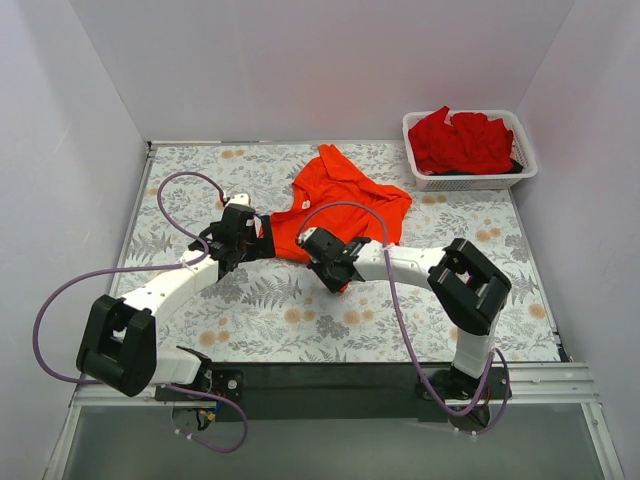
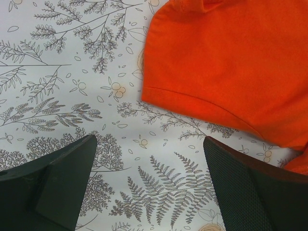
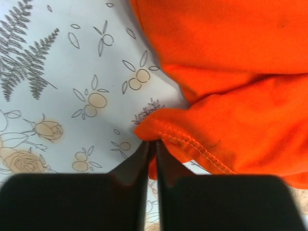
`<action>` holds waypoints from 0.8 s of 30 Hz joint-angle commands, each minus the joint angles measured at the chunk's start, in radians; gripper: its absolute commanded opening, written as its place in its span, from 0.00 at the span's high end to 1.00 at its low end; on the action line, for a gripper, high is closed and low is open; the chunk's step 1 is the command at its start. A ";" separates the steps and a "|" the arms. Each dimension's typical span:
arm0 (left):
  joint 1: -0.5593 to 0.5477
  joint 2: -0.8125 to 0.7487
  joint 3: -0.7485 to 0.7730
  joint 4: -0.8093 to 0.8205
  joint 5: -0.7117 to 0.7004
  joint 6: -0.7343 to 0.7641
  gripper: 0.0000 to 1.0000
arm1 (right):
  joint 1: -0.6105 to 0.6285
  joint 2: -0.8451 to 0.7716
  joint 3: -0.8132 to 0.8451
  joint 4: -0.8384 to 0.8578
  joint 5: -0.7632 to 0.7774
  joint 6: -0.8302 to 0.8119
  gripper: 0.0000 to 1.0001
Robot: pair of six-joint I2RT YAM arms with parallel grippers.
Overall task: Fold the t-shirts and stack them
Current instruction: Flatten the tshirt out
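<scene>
A bright orange-red t-shirt (image 1: 345,195) lies crumpled on the floral table, behind the two arms. My right gripper (image 1: 330,262) (image 3: 155,143) is at its near edge, jaws nearly together and shut on a stitched hem fold of that t-shirt (image 3: 231,72). My left gripper (image 1: 234,238) (image 2: 149,142) hovers just left of the shirt, wide open, with only tablecloth between its fingers. The shirt's hemmed edge (image 2: 231,62) lies ahead and to the right of it. Deeper red t-shirts (image 1: 462,140) sit heaped in the basket.
The white mesh basket (image 1: 470,183) stands at the back right corner, by the right wall. White walls close the table on three sides. The floral cloth (image 1: 290,310) covers the table in front of the shirt.
</scene>
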 commanded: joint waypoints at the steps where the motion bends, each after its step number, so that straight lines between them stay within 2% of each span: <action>1: 0.006 -0.035 -0.001 0.008 0.005 0.002 0.07 | 0.000 -0.006 0.003 -0.012 0.080 0.019 0.92; 2: 0.006 -0.033 -0.001 0.009 0.008 0.001 0.07 | -0.006 -0.020 -0.001 -0.010 0.093 0.020 0.98; 6: 0.006 -0.018 0.002 0.012 0.021 -0.009 0.07 | -0.055 -0.126 -0.043 -0.020 0.113 0.035 0.99; 9: 0.006 0.002 0.008 0.014 0.035 -0.016 0.06 | -0.124 -0.265 -0.075 -0.018 0.096 0.065 0.99; 13: 0.006 0.039 0.032 0.021 0.063 -0.038 0.06 | -0.264 -0.440 -0.124 -0.013 -0.025 0.072 0.99; 17: 0.006 0.117 0.074 0.032 0.087 -0.068 0.06 | -0.412 -0.519 -0.165 -0.004 -0.148 0.071 0.99; 24: 0.006 0.264 0.149 0.032 0.055 -0.116 0.08 | -0.474 -0.577 -0.224 0.028 -0.216 0.069 0.99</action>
